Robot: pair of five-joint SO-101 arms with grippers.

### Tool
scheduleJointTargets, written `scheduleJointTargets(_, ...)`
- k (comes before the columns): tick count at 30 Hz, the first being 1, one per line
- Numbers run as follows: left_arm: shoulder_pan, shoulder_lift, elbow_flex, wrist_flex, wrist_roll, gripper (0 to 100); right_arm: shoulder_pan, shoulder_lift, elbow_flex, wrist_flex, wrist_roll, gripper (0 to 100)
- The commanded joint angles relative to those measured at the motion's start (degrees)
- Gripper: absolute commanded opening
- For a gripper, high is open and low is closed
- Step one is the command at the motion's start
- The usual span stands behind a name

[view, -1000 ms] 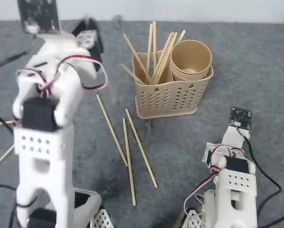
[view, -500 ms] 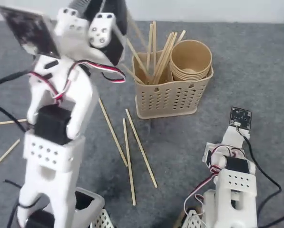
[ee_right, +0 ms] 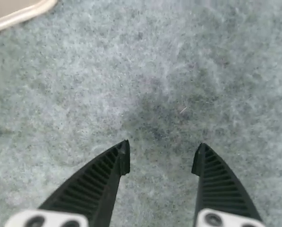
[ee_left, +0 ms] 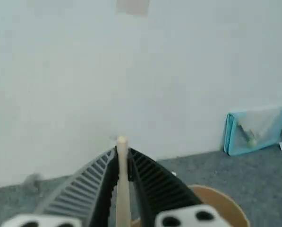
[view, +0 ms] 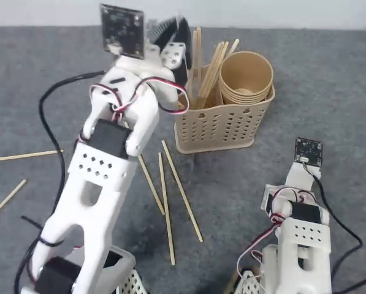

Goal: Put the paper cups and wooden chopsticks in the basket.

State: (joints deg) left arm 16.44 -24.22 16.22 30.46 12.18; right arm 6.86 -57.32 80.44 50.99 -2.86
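The left arm [view: 103,159] is stretched from the near left corner up and across toward the basket [view: 216,125]. Its wrist is raised so that the left gripper [view: 175,33] is held above the basket's left compartment. In the left wrist view its ribbed fingers [ee_left: 148,177] are seen clamped on a chopstick [ee_left: 122,189], which is held upright between them, its tip showing just past the fingertips against a pale wall [ee_left: 141,71]. The cups [view: 247,73] are stacked in the basket's right compartment, and a bundle of chopsticks [view: 210,64] is leaned in the left one, their ends well above the rim. Three loose chopsticks [view: 165,196] are laid on the carpet [view: 330,92] just in front of the basket, between the two arms, and two other chopsticks [view: 23,156] are left well apart from it near the left edge. The right arm [view: 299,233] is folded low at the near right, away from the basket. The right gripper [ee_right: 162,153] is pointed down at bare carpet, its fingers spread apart with nothing between them.
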Motion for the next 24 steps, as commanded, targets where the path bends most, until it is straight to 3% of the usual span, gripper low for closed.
scheduleJointTargets(1, 0.09, -2.2, 2.15, 0.53, -6.51, 9, -0.31, -1.1, -0.79, -0.57, 1.23, 22.6)
scheduleJointTargets(5, -0.88, -6.68, 2.24, 7.65, -7.03, 23, -0.31, -1.1, -0.62, -0.75, 1.23, 22.6)
scheduleJointTargets(8, -5.19, -11.78, 1.19, 11.87, -9.49, 23, -0.31, -1.1, -0.53, -0.75, 1.23, 22.6)
scheduleJointTargets(17, -31.38, -12.84, 0.84, 22.15, -30.68, 23, -0.31, -1.1, -0.44, -0.57, 1.23, 22.6)
scheduleJointTargets(24, -39.3, -1.14, 0.84, 32.0, -47.65, 23, -0.31, -1.1, -0.18, -0.48, 1.23, 22.6)
